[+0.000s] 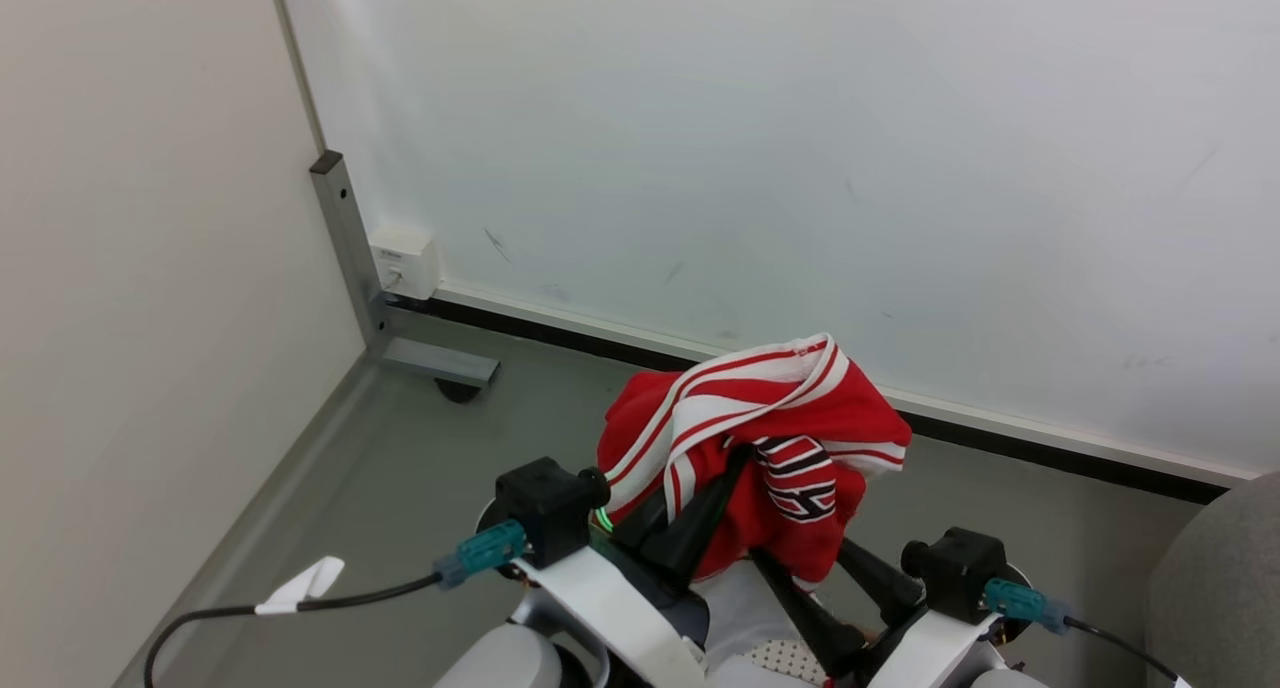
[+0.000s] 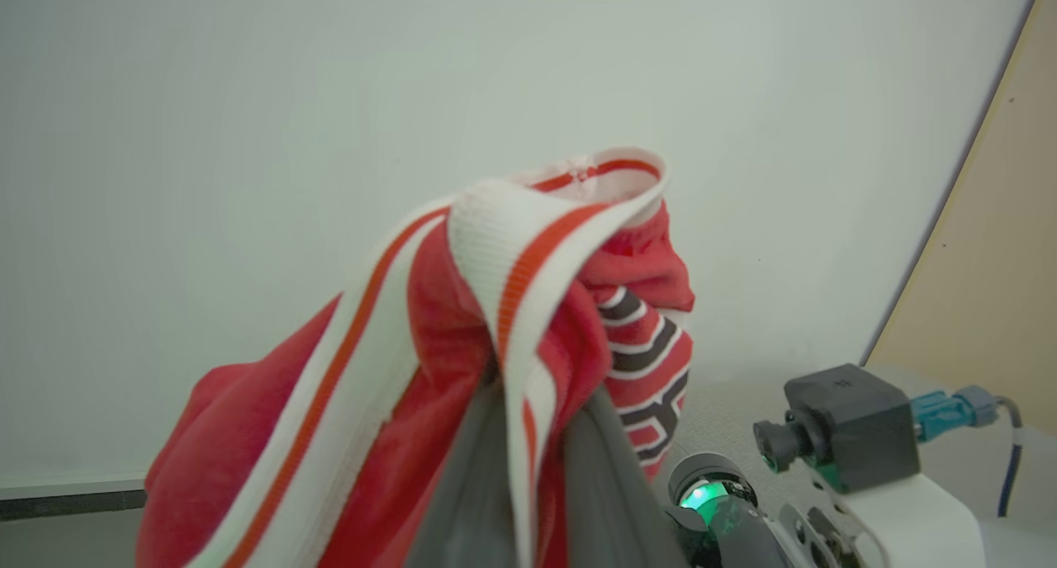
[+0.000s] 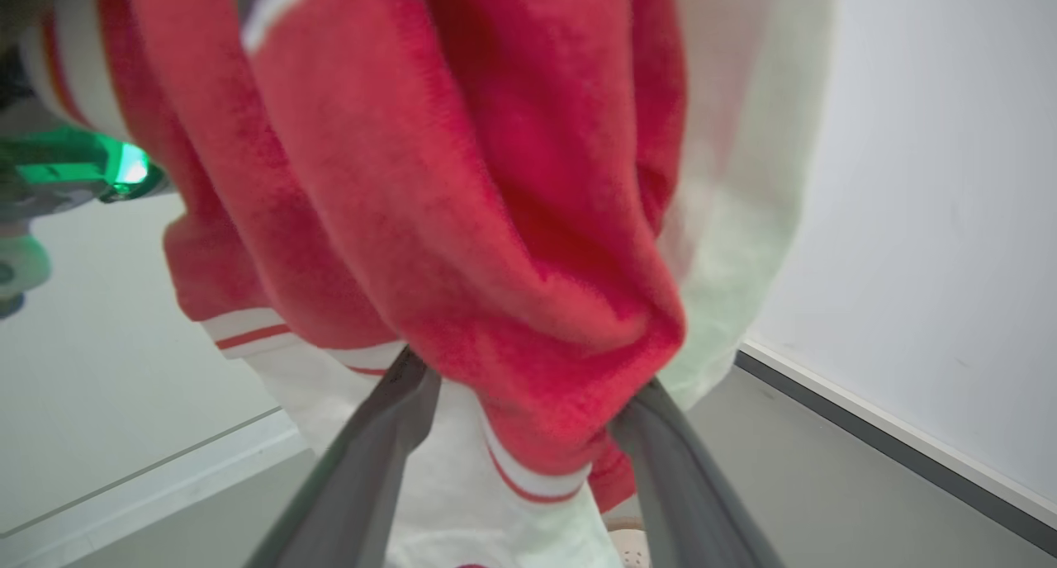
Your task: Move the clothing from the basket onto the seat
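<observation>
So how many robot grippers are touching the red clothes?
2. The left gripper pinches the clothing at its striped band; the right gripper has its fingers apart around a lower red fold.

Grey floor (image 1: 420,448) carries a metal partition foot (image 1: 440,363) (dark caster (image 1: 458,391) beneath); the seat (image 1: 1220,588) stands at right.
</observation>
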